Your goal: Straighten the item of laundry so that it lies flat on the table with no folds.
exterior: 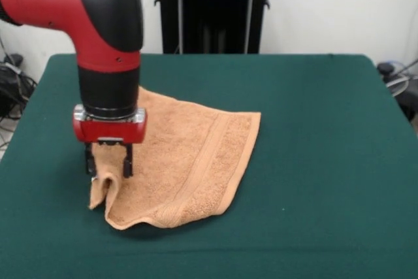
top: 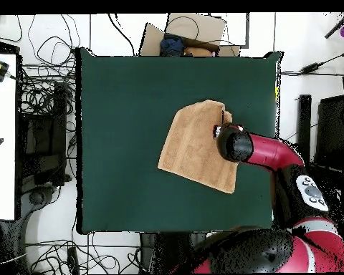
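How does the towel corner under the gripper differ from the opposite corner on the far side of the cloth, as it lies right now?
In the front view, the corner at the gripper is bunched into an upright ridge between the jaws, while the opposite corner of the towel lies flat on the table. The bunched corner's edge curls and folds over itself; the opposite corner's edges run straight. Both are the same orange-tan terry.

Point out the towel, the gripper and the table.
towel (exterior: 196, 155), front view, on its flat middle beside the woven band.
gripper (exterior: 108, 161), front view, midway between its two dark fingertips at the towel's raised edge.
table (exterior: 326, 161), front view, on bare green cloth.
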`<state>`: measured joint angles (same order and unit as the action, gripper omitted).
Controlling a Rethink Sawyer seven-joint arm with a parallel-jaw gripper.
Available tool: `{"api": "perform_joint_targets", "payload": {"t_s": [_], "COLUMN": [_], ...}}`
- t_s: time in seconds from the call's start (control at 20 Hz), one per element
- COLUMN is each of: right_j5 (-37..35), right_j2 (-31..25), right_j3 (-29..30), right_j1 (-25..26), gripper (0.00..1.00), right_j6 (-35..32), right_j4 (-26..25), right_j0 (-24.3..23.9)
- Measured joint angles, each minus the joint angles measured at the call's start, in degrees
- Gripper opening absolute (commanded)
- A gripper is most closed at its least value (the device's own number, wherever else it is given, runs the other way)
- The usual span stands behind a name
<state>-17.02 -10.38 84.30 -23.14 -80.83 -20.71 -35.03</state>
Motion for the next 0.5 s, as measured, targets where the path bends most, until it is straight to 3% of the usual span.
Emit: {"api": "perform_joint_targets", "payload": {"t_s": [0.5], "right_j5": [-2.63], "right_j2": [-0.01], "right_j3": [0.06], "right_j1": [-3.67], "gripper": [1.00], "right_j6": [0.00], "right_j4": [1.00], "right_j0": [3.34]}}
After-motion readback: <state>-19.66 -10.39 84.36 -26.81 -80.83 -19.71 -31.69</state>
